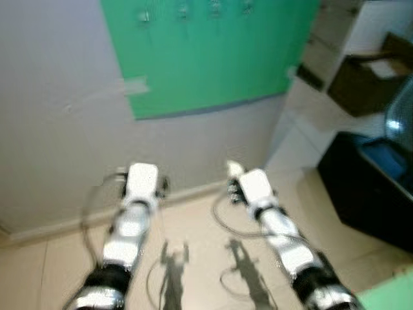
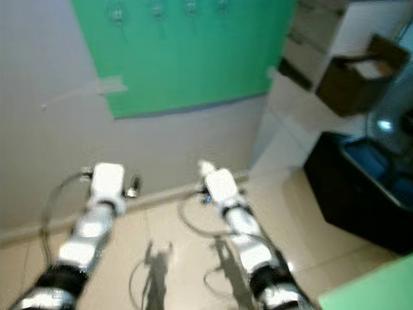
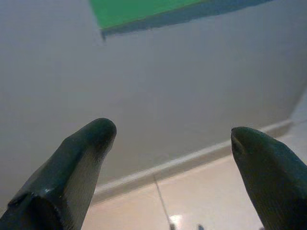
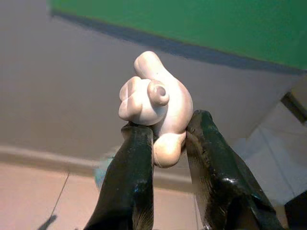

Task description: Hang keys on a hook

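A green board (image 1: 206,58) hangs on the grey wall ahead, with several small hooks (image 1: 181,10) in a row across it. My right gripper (image 4: 165,129) is shut on a pale, rounded keychain charm (image 4: 153,96), which sticks up past the fingertips. In the head view the charm (image 1: 233,169) shows as a white tip in front of the right wrist, low before the wall and well below the hooks. No metal keys can be made out. My left gripper (image 3: 172,134) is open and holds nothing; it points at the wall's baseboard beside the right arm.
A black cabinet (image 1: 361,187) stands on the floor at the right. A brown cardboard box (image 1: 368,81) stands on the floor behind it, beside a white cabinet. A strip of tape (image 1: 135,85) sits at the board's left edge. A green surface (image 1: 387,294) shows at the lower right corner. Tiled floor lies below.
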You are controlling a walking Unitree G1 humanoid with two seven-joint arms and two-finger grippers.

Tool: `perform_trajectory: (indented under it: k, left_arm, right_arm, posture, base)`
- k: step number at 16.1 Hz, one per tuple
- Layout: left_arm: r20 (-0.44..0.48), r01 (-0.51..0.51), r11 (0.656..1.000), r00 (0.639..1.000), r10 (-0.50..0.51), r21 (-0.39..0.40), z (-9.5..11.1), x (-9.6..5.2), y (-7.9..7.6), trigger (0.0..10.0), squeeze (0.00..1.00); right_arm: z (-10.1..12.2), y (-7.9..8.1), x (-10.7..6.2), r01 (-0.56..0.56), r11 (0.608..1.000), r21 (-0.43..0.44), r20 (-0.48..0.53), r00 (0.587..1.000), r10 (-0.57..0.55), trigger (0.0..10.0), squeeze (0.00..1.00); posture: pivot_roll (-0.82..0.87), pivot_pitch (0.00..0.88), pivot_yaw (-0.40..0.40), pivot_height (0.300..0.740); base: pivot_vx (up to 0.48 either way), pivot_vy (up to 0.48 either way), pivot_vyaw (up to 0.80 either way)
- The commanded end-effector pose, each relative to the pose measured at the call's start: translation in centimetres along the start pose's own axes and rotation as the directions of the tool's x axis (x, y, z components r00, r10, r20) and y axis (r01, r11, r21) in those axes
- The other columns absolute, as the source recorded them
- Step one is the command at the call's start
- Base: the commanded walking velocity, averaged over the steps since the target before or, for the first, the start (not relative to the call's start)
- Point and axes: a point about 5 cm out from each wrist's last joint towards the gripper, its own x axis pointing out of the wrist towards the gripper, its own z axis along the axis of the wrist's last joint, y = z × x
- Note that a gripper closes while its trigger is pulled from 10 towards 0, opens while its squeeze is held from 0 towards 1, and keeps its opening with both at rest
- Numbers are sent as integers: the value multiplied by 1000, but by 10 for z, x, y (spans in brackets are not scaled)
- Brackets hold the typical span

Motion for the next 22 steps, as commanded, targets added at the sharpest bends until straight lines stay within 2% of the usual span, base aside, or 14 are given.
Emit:
perform_trajectory:
  k: [1, 12, 16, 17, 22]
  left_arm:
    - [20, 42, 999, 999, -42, -3, 8, 1, -16, 10000, 0]
    - [26, 51, 999, 998, -51, -2, 10, 2, -19, 10000, 0]
    - [26, 49, 999, 998, -49, 4, 10, 3, -19, 10000, 0]
    - [29, 53, 999, 998, -53, 4, 10, 3, -20, 10000, 0]
    - [12, 52, 998, 999, -53, 37, 8, 4, -22, 10000, 0]
  right_arm:
    - [-8, -15, -5, 37, 999, -13, -27, 999, -37, 0, 0]
    - [-7, -13, -3, 27, 1000, -15, -27, 999, -27, 0, 0]
    - [-9, -9, -3, -12, 1000, 25, -36, 999, 12, 0, 0]
    - [-9, -10, -3, -2, 1000, 13, -37, 999, 2, 0, 0]
    - [-8, -13, -2, 3, 1000, 15, -34, 999, -3, 0, 0]
  posture:
    - [-115, 0, 21, 723]
    - [-116, 0, 23, 723]
    - [-115, 0, 24, 723]
    - [-115, 0, 24, 723]
    - [-122, 0, 27, 723]
  base:
    - [454, 0, 0]
    - [450, 0, 0]
    - [445, 0, 0]
    - [439, 0, 0]
    - [0, -96, 0]
